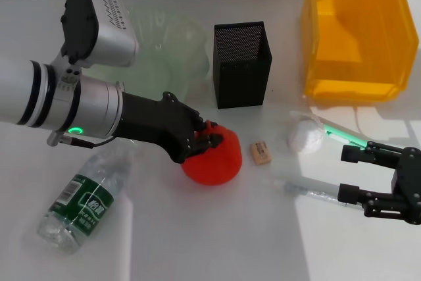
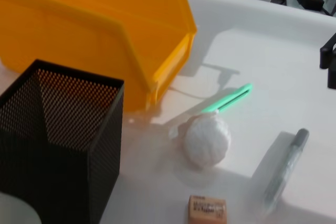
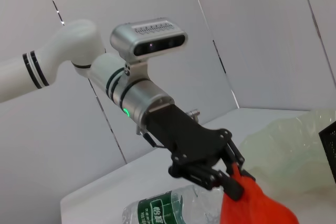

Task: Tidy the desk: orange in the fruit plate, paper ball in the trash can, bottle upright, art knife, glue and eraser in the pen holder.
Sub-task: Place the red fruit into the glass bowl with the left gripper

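Head view first: the left end effector (image 1: 200, 139) is clamped on the orange (image 1: 214, 157), which looks like it's sitting on or barely above the tabletop (image 1: 197, 241) near the centre. The fruit plate (image 1: 168, 47) is up at about 11 o'clock from it, with the pen holder (image 1: 242, 64) at 1 o'clock. The bottle (image 1: 82, 205) lies on its side down at 8 o'clock. The eraser (image 1: 260, 153) is just beside the orange at 3 o'clock, and the paper ball (image 1: 305, 137) is further out the same way. The trash can (image 1: 355, 31) is at the far right. The right end effector (image 1: 371, 176) rests idle at 4 o'clock, fingers spread wide, holding nothing.

Left wrist view: the right end effector's fingertips at the right edge, plus the mesh holder, bin, paper wad, eraser, a green art knife (image 2: 228, 98) and a grey glue (image 2: 286, 166) stick.

Right wrist view: the fingers pinch the orange near its top only.

My worry is that shallow grip. A round, bumpy fruit could roll out mid-lift, or clip the plate's ruffled rim on the way over.
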You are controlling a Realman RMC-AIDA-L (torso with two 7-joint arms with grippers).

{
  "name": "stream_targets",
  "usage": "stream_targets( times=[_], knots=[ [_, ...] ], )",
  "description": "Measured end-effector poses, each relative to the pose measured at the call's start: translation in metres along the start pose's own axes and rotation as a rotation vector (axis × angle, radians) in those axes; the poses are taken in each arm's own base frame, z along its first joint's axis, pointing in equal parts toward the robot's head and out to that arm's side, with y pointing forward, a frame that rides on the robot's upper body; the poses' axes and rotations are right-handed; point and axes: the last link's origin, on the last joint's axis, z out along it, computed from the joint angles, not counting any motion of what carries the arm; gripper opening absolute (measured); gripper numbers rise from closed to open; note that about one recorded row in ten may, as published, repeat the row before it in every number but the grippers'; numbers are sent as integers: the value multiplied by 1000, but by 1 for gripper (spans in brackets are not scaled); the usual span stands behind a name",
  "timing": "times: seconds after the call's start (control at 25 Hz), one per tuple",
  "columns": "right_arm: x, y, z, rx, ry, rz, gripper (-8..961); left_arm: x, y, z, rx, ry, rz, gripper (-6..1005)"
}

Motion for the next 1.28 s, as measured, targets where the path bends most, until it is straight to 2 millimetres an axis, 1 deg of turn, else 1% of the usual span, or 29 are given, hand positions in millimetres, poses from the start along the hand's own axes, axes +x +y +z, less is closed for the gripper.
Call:
stream_targets(
  times=[0.08,0.16,0.2,0.24,0.32,0.4,0.44,0.48,0.52,0.6,0.64,0.68,0.76,0.8,0.84,0.92,1.04,1.16,1.28],
  knots=[
    [0,0,0,0,0,0,785,6,2,-8,-6,42,7,169],
    [0,1,0,-4,-2,0,784,6,2,-8,-6,42,7,165],
    [0,1,0,-8,-3,-1,784,8,3,-13,-12,64,10,163],
    [-1,1,0,-10,-4,-1,784,13,-1,-40,-12,142,-5,164],
    [-1,2,0,-12,-5,-1,784,13,-11,-61,25,209,-29,167],
    [-1,2,1,-13,-6,-2,784,13,-11,-61,25,209,-29,170],
    [0,2,1,-15,-7,-4,784,12,-27,-82,114,270,-66,172],
    [0,3,2,-15,-8,-7,784,10,-39,-89,176,290,-89,173],
    [0,3,2,-16,-9,-10,784,9,-46,-93,214,301,-102,174],
    [0,3,3,-17,-10,-13,784,9,-46,-93,214,301,-102,177],
    [0,3,3,-17,-10,-14,784,4,-70,-98,340,315,-122,179],
    [0,3,3,-17,-10,-13,784,4,-70,-98,340,315,-122,180],
    [0,3,3,-18,-13,-13,784,3,-80,-94,388,307,-115,183],
    [0,3,3,-17,-14,-13,784,3,-80,-94,388,307,-115,184],
    [-1,3,3,-17,-18,-14,784,-3,-100,-80,463,246,-129,186],
    [-1,3,4,-17,-26,-16,784,-6,-107,-71,484,220,-149,189],
    [-2,4,6,-21,-31,-15,784,-11,-112,-59,480,197,-183,193],
    [-2,4,8,-25,-33,-16,783,-12,-110,-59,479,201,-179,262],
    [-3,3,9,-27,-33,-16,783,-14,-103,-62,449,218,-175,331]
  ],
)
